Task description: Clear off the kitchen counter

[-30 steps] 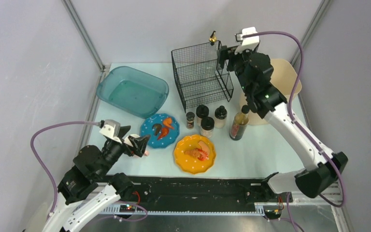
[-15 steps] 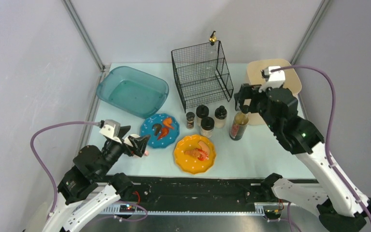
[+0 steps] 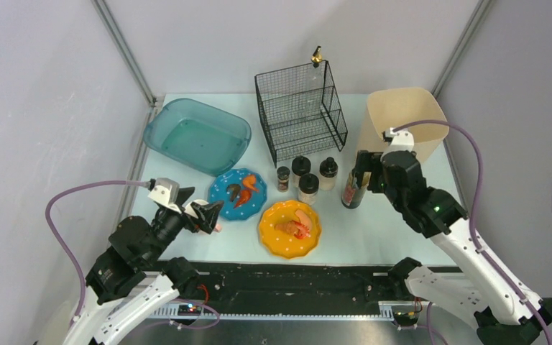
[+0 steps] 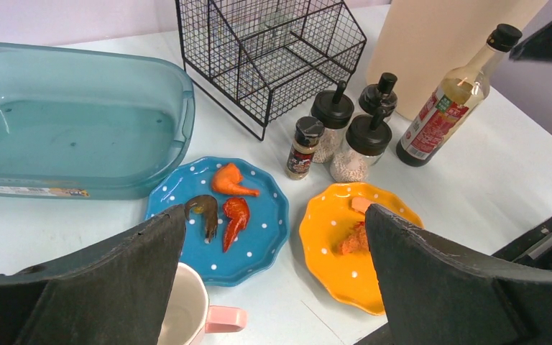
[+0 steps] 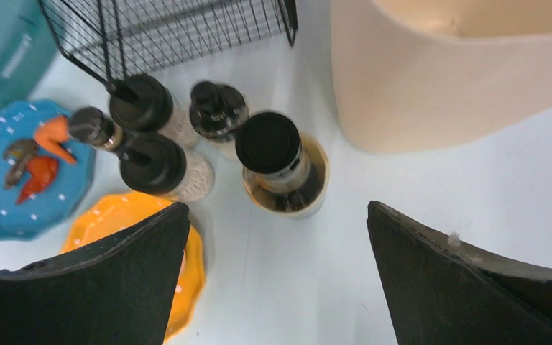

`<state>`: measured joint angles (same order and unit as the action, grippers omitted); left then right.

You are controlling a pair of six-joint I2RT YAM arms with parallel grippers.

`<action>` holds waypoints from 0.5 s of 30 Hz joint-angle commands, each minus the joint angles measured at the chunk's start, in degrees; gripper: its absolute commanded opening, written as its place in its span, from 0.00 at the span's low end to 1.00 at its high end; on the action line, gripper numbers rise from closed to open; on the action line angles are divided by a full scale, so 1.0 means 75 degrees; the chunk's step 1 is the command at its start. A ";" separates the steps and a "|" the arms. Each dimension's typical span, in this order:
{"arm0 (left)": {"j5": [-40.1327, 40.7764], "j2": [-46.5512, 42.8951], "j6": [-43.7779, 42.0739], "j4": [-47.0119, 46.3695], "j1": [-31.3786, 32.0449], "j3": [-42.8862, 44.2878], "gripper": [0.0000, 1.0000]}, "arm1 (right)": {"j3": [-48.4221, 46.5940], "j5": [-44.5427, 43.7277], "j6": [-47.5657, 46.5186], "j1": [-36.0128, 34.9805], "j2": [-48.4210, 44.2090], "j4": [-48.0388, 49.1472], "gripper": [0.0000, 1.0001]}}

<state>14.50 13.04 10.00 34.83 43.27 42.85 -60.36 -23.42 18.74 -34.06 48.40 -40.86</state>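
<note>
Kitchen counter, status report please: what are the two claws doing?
Left gripper open over pink mug. Right gripper open above sauce bottle. Kitchen counter uncleared; spice jars crowd bottle.

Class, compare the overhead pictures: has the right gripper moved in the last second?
Yes. The right gripper has come from the wire basket's far right corner toward the near side, and is now above the sauce bottle.

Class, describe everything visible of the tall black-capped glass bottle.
The tall clear glass bottle holds brownish liquid and has a black cap and a red-and-white label. It stands upright on the pale mint counter, beside the black-lidded spice jars, near the beige bin. The open right gripper hovers above, not touching.
</note>
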 commanded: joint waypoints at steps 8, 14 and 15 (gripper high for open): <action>-0.0212 0.0028 -0.0173 -0.0193 -0.0053 -0.0021 0.98 | 0.1261 -0.1294 0.0152 -0.0455 0.0147 0.1853 0.94; -0.0235 0.0013 -0.0167 -0.0201 -0.0059 -0.0025 0.98 | 0.1861 -0.1876 -0.0060 -0.0608 0.0318 0.2983 0.89; -0.0235 0.0003 -0.0172 -0.0202 -0.0055 -0.0021 0.98 | 0.1919 -0.1965 -0.0090 -0.0623 0.0360 0.3147 0.87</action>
<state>13.78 13.06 10.00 34.83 43.27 42.85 -47.44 -33.17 19.20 -37.95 50.50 -26.20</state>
